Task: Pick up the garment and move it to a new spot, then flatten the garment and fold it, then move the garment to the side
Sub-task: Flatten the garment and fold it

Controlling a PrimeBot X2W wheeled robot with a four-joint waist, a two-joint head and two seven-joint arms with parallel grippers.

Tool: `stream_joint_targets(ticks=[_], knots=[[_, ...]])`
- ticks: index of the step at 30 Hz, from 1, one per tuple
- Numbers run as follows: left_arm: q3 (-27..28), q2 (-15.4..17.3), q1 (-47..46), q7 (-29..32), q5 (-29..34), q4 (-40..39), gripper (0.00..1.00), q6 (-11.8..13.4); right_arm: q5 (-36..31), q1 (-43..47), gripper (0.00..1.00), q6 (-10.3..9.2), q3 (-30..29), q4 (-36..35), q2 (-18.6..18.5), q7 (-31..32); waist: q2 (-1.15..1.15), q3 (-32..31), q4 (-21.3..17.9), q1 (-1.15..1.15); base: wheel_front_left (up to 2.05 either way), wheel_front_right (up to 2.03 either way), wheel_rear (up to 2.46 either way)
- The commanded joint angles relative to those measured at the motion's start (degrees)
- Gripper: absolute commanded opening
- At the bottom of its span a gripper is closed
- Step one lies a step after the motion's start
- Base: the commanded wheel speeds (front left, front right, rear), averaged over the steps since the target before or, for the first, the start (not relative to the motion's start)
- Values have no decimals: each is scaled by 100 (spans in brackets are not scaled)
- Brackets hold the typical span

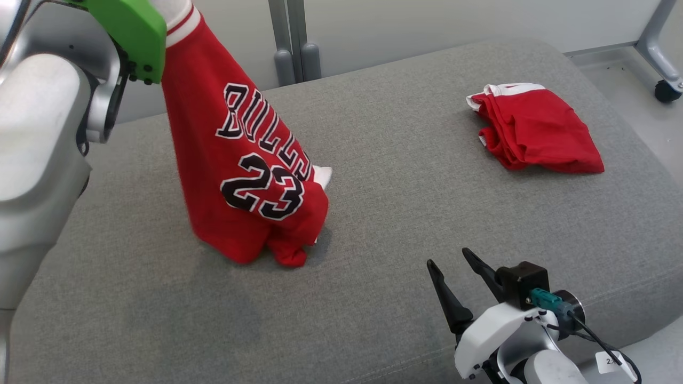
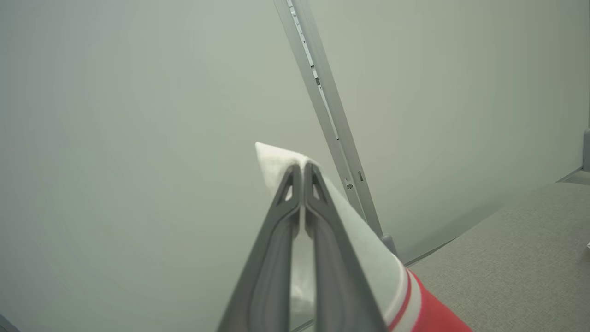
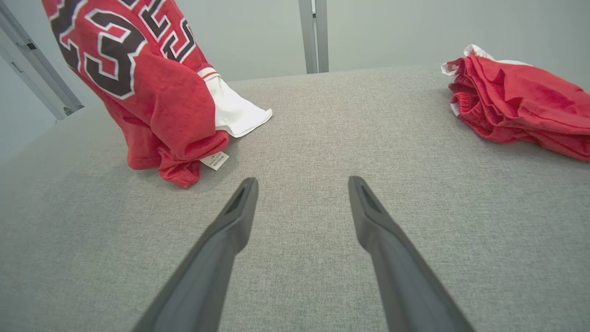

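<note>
Garment [image 1: 203, 160] in tight pinch of raised left gripper [image 2: 303, 167]; right gripper [image 1: 447, 256] low, wide, empty.

Crumpled red cloth [image 1: 536, 130] on grey cushion [image 1: 400, 213], metal post [image 1: 293, 42] and black caster [image 1: 667, 90] behind

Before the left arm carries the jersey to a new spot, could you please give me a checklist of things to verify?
1. Grip: left gripper shut on the white trim of the jersey: ok.
2. Lift: jersey clear of the grey cushion: not ok, its lower end lies bunched on it.
3. Spare arm: right gripper open, holding nothing: ok.
4. Path: other red garment apart from the jersey: ok.
5. Hold firm enough for carrying: cannot tell.
</note>
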Motion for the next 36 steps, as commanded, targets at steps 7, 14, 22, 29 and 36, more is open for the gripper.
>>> stream_joint_targets(ticks=[7,14,22,29,36], knots=[[-145,129,-227,307,126,-409,0,-38,43,38,100,-6,134,-91,-3,31,0,-16,-13,0,0,0,0],[-475,-336,36,287,65,-175,0,-172,122,-149,100,-6,204,-82,-2,-55,0,342,-313,0,0,0,0],[-855,-1101,105,-44,94,675,0,-431,237,-365,100,-6,272,14,0,-232,0,867,-702,0,0,0,0],[-1072,-1857,176,-392,-41,1395,100,-732,329,-530,100,-6,294,196,-1,-424,0,1128,-778,0,0,0,0],[-1056,-2175,295,-679,-257,1845,100,-963,272,-594,100,-7,152,334,-1,-509,0,1095,-557,0,0,0,0]])
